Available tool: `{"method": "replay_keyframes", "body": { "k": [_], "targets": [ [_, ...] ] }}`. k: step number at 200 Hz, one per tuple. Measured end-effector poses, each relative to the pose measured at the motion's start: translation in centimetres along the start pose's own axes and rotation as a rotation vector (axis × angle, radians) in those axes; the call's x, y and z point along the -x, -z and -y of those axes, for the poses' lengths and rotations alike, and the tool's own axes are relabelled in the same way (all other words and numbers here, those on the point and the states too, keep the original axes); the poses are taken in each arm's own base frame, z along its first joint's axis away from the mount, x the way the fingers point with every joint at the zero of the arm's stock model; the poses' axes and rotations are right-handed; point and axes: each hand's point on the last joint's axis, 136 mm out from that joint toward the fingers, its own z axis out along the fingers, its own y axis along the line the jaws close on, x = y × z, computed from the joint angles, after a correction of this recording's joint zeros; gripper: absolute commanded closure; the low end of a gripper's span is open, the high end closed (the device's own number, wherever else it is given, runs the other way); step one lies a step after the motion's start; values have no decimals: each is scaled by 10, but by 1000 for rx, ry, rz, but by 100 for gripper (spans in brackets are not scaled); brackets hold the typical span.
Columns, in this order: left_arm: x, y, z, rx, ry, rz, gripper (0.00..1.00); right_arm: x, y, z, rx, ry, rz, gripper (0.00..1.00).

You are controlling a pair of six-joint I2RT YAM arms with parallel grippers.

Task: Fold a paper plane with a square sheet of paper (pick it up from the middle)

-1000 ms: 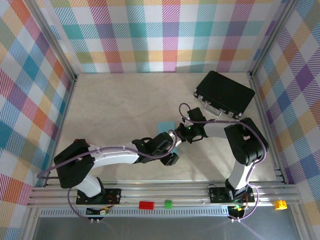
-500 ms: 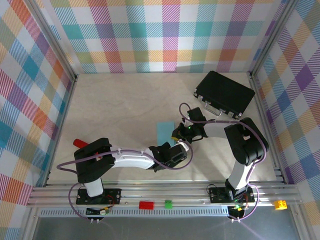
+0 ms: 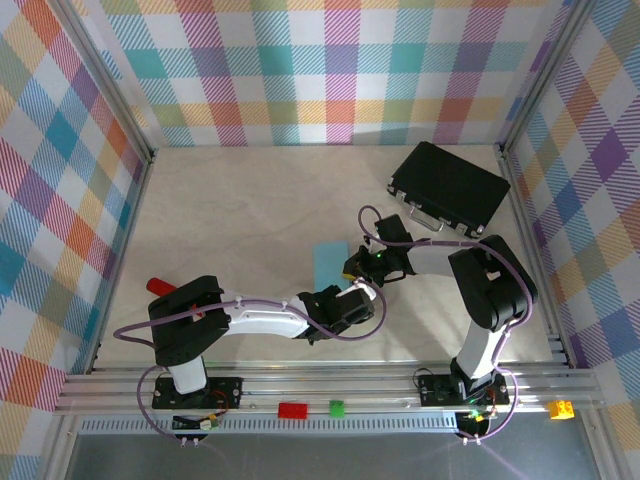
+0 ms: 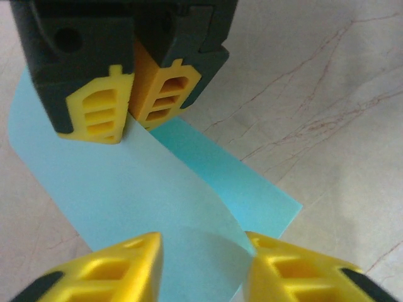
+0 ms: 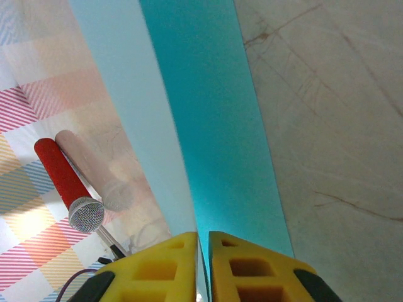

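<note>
The right gripper (image 5: 203,246) pinches the thin light-blue square sheet of paper (image 4: 126,189). The left gripper (image 4: 203,255) straddles its raised near fold, jaws apart, empty. Advised: close only once edges align.

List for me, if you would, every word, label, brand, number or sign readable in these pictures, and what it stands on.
None can be read. The square sheet of paper is blank where it shows, and the black case bears no label legible at this size.
</note>
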Motion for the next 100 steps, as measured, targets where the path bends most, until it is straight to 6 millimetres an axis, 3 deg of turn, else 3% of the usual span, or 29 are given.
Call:
{"method": "replay_keyframes", "body": {
  "k": [42,77,100],
  "targets": [
    [0,0,0,0,9,2,90,0,0,1,-2,-2,-1,80],
    [1,0,0,-1,27,5,96,-2,2,1,-11,-5,-1,62],
    [2,0,1,-23,60,2,99,-1,17,0,-52,8,45,53]
  ]
}}
